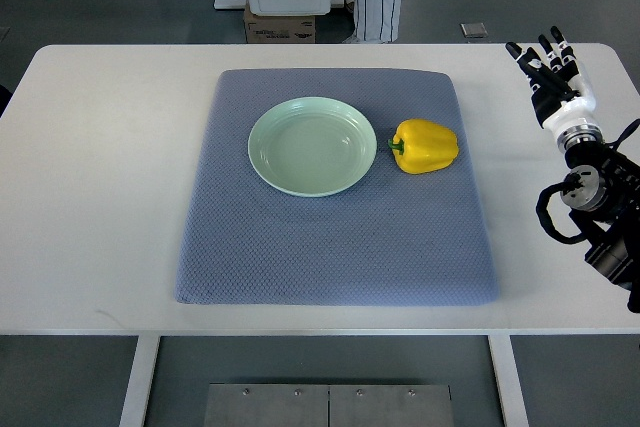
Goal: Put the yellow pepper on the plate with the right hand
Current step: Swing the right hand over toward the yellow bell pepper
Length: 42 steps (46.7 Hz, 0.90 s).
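Yellow bell pepper (425, 146), glossy, lying on its side with the green stem toward the round pale green ceramic plate (312, 146); it sits just beside the plate's right rim, apart from it, so I judge a short leftward carry will do. Both rest on a grey textured fabric mat (340, 247), likely there to stop the pepper rolling. The mat lies on a white rectangular table (90, 197). My right hand (551, 69) hovers over the table's right end, well apart from the pepper, fingers extended and released, grasping nothing. Left arm: not seen. Pickup not yet begun; plate bare.
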Tool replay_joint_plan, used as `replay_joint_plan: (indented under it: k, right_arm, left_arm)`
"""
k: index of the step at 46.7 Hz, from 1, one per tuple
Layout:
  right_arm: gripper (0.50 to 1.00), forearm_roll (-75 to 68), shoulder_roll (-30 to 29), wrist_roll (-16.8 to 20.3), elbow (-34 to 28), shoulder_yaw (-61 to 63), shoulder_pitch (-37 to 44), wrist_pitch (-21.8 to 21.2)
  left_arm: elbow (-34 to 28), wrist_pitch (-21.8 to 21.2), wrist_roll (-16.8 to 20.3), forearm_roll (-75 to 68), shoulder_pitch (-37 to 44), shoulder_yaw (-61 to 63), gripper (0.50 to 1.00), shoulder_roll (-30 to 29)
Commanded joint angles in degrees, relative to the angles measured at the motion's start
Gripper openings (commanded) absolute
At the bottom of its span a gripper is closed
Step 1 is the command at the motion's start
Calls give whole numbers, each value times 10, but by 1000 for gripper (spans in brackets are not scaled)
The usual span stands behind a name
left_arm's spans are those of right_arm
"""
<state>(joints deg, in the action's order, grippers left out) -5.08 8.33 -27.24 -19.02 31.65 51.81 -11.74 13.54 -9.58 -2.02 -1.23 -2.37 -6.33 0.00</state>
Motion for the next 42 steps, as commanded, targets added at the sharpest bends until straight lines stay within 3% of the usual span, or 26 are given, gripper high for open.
replay_joint_plan:
  k: [1,13,28,42]
  right_arm:
    - [1000,25,9,3,-2,-2,0,-18]
    - [1000,109,35,0,-20,-61,24,-24]
    - [1000,151,164,1,-198,-149,44,-27]
    - [1000,257,231,1,-322,-186,44,-26]
  left_arm:
    - [0,0,0,0,0,0,1000,0]
    - [0,0,0,0,0,0,1000,0]
    - [0,0,0,0,0,0,1000,0]
    - [0,0,0,0,0,0,1000,0]
